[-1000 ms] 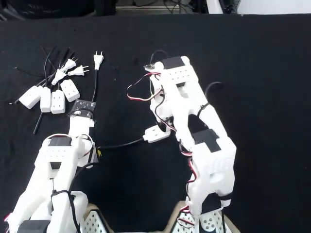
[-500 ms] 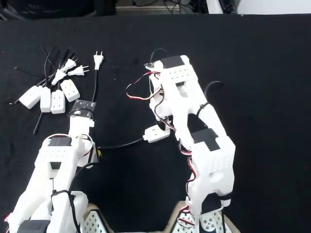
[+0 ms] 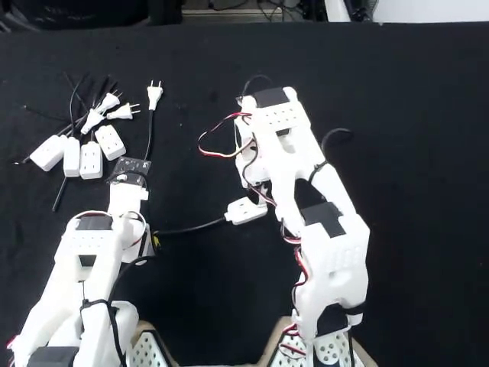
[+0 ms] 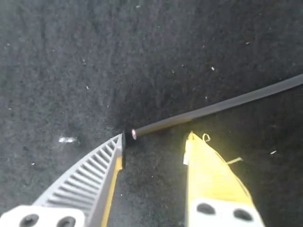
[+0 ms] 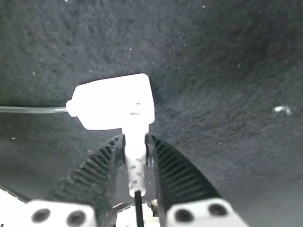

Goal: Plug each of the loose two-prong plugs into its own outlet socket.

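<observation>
My right gripper (image 5: 137, 139) is shut on a white two-prong plug (image 5: 136, 161) whose front end meets a white outlet socket (image 5: 113, 101). In the high view that socket (image 3: 246, 209) lies mid-table beside the right gripper (image 3: 260, 200), with its black cord running left. My left gripper (image 4: 156, 137) is open low over the cloth, and the cut end of a black cord (image 4: 134, 134) lies between its fingertips. In the high view the left gripper (image 3: 130, 174) sits below a loose plug (image 3: 154, 93). More loose plugs (image 3: 122, 113) and several white sockets (image 3: 91, 159) lie at the far left.
A black cloth (image 3: 412, 115) covers the table. Thin black cords (image 3: 76, 95) tangle around the plugs at the back left. Red and white wires (image 3: 218, 141) loop off the right arm. The right half of the table holds nothing but the arm.
</observation>
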Controlling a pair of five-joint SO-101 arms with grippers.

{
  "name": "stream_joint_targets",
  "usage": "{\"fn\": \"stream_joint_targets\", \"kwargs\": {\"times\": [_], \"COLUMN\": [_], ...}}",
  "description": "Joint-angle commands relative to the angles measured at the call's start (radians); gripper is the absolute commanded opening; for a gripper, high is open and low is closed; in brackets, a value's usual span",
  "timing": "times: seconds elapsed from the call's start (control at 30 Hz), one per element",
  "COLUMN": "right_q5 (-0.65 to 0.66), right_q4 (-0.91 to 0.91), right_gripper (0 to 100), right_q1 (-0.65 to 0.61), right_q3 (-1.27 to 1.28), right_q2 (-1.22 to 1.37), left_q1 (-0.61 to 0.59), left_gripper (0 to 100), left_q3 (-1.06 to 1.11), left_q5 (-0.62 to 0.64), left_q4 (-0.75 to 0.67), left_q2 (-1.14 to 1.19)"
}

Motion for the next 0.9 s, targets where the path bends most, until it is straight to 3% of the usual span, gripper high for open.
{"fn": "stream_joint_targets", "kwargs": {"times": [0.0, 0.43, 0.87], "right_q5": [-0.011, 0.121, 0.126], "right_q4": [0.026, 0.029, 0.028], "right_gripper": [1.0, 1.0, 1.0], "right_q1": [-0.011, -0.044, -0.135], "right_q3": [-0.016, -0.016, -0.016], "right_q2": [0.024, 0.084, 0.093], "left_q1": [0.035, 0.035, 0.035], "left_gripper": [22, 22, 22], "left_q3": [0.022, 0.022, 0.022], "left_q5": [-0.003, -0.003, -0.003], "left_q4": [0.003, 0.003, 0.003], "left_q2": [-0.008, -0.008, -0.008]}}
